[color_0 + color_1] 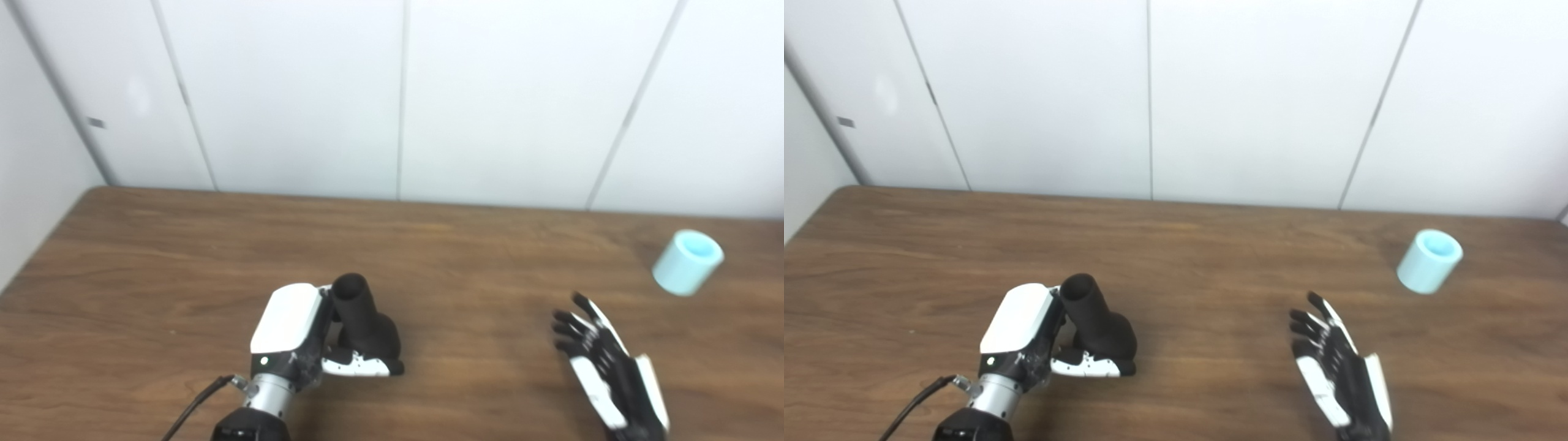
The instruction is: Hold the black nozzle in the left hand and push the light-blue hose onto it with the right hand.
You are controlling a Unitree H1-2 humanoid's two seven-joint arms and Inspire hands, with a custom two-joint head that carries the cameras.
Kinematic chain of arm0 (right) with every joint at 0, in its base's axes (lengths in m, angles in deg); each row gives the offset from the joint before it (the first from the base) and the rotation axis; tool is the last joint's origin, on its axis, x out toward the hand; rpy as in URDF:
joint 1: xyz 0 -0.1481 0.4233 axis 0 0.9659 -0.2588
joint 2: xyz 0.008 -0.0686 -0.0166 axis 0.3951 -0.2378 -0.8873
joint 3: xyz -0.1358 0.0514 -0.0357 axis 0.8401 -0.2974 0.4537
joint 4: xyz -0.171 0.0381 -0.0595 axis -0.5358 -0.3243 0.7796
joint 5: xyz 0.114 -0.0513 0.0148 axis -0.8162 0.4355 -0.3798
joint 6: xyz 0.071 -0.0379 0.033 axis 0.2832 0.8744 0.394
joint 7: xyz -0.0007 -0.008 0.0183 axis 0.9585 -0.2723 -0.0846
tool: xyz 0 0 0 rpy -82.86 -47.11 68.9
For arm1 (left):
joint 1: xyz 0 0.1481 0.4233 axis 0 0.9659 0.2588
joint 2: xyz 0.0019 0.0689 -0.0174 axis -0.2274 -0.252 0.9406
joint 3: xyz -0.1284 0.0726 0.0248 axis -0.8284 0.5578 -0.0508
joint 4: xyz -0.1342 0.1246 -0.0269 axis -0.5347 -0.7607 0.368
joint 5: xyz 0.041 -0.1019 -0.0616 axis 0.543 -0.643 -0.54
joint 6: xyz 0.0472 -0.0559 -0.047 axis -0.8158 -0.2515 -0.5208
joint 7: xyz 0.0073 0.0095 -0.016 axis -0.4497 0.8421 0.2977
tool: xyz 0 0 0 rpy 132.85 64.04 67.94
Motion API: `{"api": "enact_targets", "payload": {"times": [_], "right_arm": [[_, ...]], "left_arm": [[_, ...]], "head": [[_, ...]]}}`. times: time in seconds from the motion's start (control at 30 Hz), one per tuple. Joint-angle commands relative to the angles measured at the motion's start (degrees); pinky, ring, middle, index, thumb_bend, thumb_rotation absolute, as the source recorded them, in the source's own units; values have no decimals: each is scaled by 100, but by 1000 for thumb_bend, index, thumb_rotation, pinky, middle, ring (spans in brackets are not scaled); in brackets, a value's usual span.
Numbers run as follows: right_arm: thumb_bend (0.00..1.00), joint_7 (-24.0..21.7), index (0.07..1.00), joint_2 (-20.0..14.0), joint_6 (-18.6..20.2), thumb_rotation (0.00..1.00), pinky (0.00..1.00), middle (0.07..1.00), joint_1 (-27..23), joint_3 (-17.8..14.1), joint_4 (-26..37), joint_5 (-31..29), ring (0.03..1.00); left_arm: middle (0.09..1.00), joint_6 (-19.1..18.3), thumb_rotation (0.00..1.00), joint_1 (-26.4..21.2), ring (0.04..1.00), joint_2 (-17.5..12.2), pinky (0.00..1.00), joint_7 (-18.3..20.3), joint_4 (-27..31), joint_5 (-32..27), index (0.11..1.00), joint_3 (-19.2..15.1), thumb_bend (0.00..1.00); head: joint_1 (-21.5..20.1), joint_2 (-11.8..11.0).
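Note:
The black nozzle (366,321) stands on the wooden table (184,257), its narrow tube end tilted up and to the left. My left hand (300,334) is wrapped around its wide base, thumb across the front. The light-blue hose (687,262), a short stubby cylinder, stands upright at the far right of the table with its open end up. My right hand (603,361) hovers open with fingers spread, below and left of the hose and well apart from it.
White wall panels (398,92) close off the back edge of the table. A black cable (193,404) trails from my left wrist toward the bottom edge.

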Motion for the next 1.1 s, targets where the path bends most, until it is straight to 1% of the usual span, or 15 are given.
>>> {"api": "enact_targets", "payload": {"times": [0.0,0.17,0.27,0.33,0.43,0.5,0.57,0.73,0.77,0.83,0.87,0.93,0.97,1.03,1.07], "right_arm": [[461,89,903,128,21,819,720,813,62,94,36,35,806],[465,116,907,257,183,818,725,812,60,165,156,14,807],[475,156,900,327,266,812,718,806,40,154,216,0,806],[468,188,896,338,318,817,712,802,11,152,266,41,801],[457,218,890,331,343,818,697,801,-59,148,320,54,799],[456,226,889,318,326,816,689,803,-109,133,337,19,800],[471,215,894,294,348,817,709,807,-153,112,405,-39,809],[483,127,883,80,587,810,728,803,-252,5,718,-85,820],[486,82,882,-18,642,808,728,802,-303,-90,794,-234,820],[503,47,872,-206,718,688,719,803,-398,-262,882,-393,816],[506,32,871,-362,732,667,716,802,-462,-369,895,-407,814],[543,15,858,-667,685,580,705,806,-567,-525,846,-302,801],[550,-9,856,-865,784,564,700,806,-669,-612,959,-189,798],[590,-77,823,-1128,1135,428,719,798,-858,-726,1276,-110,786],[600,-151,817,-1308,1407,402,724,796,-1006,-794,1476,-110,783]], "left_arm": [[437,235,0,-20,517,49,425,-2,266,321,507,37,521],[433,628,0,163,509,192,433,126,268,735,505,366,522],[430,816,0,199,508,268,431,161,131,935,507,534,521],[432,948,0,183,510,301,438,108,-31,1244,507,691,521],[416,1093,0,134,499,380,444,-97,-403,1658,507,862,521],[408,1159,0,99,495,465,451,-224,-664,1741,507,899,520],[402,1203,0,54,485,513,451,-290,-853,1752,507,902,519],[403,1212,0,43,503,565,459,-170,-915,1771,511,856,519],[403,1216,0,51,505,568,459,-162,-914,1771,512,845,519],[406,1220,0,67,507,572,458,-144,-902,1796,512,834,519],[406,1218,0,76,508,577,459,-133,-901,1809,512,831,519],[409,1219,0,91,512,587,465,-139,-911,1823,513,830,519],[409,1223,0,99,513,595,465,-158,-927,1825,513,834,519],[411,1233,0,107,514,606,464,-186,-955,1822,510,838,520],[411,1225,0,109,513,618,463,-159,-947,1818,510,836,520]], "head": [[-79,61],[-203,162],[-252,234],[-255,255],[-306,277],[-296,289],[-272,310],[-300,349],[-334,372],[-379,406],[-409,426],[-434,444],[-509,481],[-509,481],[-622,539]]}}
